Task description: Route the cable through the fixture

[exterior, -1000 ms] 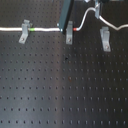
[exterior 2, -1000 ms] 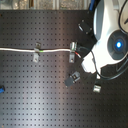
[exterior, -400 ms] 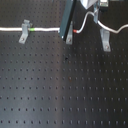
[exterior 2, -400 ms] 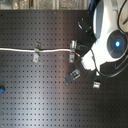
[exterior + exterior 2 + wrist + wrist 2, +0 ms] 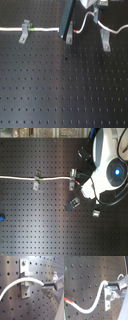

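Your claw (image 5: 48, 287) is pinched on the cable (image 5: 50, 30), gripping the white cord just past its red-orange section (image 5: 69, 301), above the dark perforated surface (image 5: 60, 90). From there the cable runs toward the first exterior view's left, lying in the first clip (image 5: 23, 31) where the green band (image 5: 31, 29) sits, and on past the picture's edge. In the first exterior view another clip (image 5: 105, 39) stands to the right, with the cord sagging down across its top.
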